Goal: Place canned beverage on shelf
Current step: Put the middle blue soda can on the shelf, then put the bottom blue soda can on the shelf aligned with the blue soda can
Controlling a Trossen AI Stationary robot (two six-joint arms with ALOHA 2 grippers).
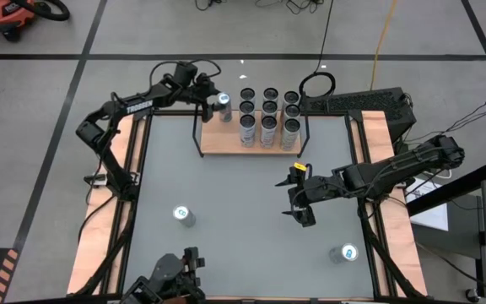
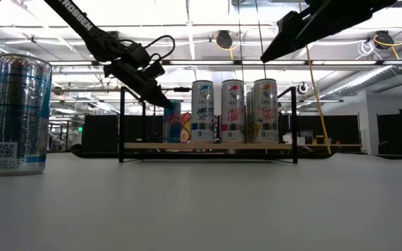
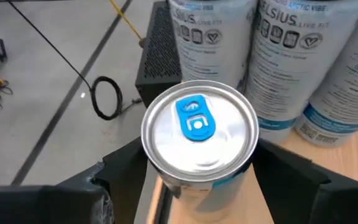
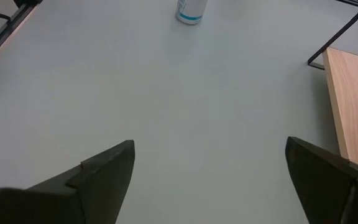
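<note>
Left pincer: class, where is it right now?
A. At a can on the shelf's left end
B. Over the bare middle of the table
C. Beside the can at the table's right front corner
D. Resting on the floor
A: the left pincer flanks a can standing on the shelf.

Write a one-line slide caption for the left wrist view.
Left gripper straddles a blue-tabbed can on the shelf beside stocked cans.

Twelve cans [image 1: 269,127], one shelf [image 1: 226,142], two arms [image 1: 378,173]
</note>
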